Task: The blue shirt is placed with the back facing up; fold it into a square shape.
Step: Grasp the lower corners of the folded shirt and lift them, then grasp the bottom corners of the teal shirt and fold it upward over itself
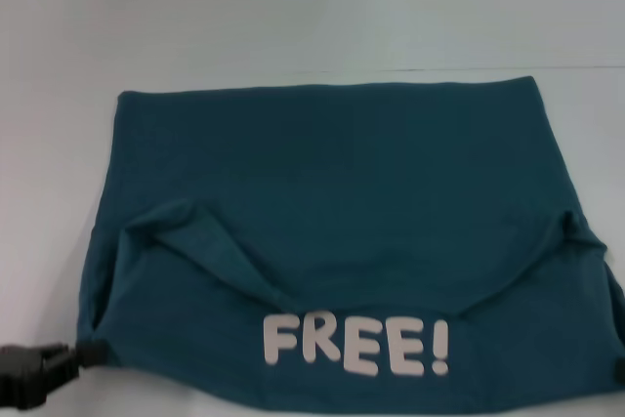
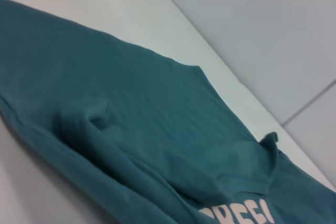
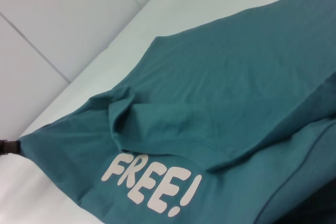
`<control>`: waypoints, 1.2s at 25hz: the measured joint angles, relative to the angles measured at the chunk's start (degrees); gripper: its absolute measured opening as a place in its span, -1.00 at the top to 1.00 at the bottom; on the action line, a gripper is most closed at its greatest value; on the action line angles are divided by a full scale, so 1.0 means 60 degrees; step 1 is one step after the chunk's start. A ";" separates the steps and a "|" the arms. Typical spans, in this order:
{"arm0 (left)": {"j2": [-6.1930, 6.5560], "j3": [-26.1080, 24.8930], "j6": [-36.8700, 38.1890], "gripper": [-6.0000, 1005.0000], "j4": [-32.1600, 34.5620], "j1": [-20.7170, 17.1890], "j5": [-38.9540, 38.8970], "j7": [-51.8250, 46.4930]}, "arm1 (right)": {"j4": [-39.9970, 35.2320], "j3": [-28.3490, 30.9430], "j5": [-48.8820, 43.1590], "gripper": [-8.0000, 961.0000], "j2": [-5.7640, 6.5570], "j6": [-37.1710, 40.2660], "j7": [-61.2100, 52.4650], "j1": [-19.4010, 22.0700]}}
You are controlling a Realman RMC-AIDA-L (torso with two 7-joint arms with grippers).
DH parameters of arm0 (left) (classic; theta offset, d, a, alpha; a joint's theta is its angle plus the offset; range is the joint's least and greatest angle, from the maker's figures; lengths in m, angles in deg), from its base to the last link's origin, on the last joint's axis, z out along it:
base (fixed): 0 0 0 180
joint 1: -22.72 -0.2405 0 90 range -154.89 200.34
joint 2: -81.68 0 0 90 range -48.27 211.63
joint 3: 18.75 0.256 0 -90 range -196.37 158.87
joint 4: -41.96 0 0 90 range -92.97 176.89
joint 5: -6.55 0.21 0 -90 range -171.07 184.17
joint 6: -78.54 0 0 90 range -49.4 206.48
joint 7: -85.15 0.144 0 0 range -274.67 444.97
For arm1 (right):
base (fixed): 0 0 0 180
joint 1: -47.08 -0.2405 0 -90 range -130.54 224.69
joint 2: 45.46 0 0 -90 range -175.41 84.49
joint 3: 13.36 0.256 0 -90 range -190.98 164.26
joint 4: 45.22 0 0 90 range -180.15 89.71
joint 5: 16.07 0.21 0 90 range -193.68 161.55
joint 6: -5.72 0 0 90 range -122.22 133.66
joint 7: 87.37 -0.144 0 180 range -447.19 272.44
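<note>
The blue shirt [image 1: 342, 212] fills the centre and lower part of the head view, folded over itself, with white "FREE!" lettering facing up near the bottom edge.

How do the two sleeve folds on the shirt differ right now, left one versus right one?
On the blue shirt, the left sleeve fold sits further in from the shirt's edge and forms a long raised flap running diagonally toward the "FREE!" lettering. The right sleeve fold is a shorter pucker close to the shirt's right edge. The left gripper touches the near left corner; no gripper shows clearly on the right. Both folds slant inward toward the lettering.
</note>
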 joint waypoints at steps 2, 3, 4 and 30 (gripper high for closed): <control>-0.0015 -0.0041 0.0217 0.99 0.0015 -0.0086 0.0082 0.0019 | -0.0007 0.0007 -0.0063 0.90 0.0013 0.0224 0.0166 0.0156; -0.0021 -0.0068 0.0369 0.99 0.0026 -0.0135 0.0133 0.0027 | -0.0026 0.0011 -0.0084 0.90 0.0020 0.0328 0.0246 0.0228; -0.0022 -0.0081 0.0488 0.99 0.0027 -0.0160 0.0180 0.0030 | -0.0092 0.0028 -0.0118 0.90 0.0026 0.0515 0.0361 0.0369; 0.0100 -0.0443 0.1325 0.99 -0.0230 0.0233 0.0996 0.0115 | -0.0140 0.1099 -0.0826 0.90 0.0343 0.1511 0.0303 0.0018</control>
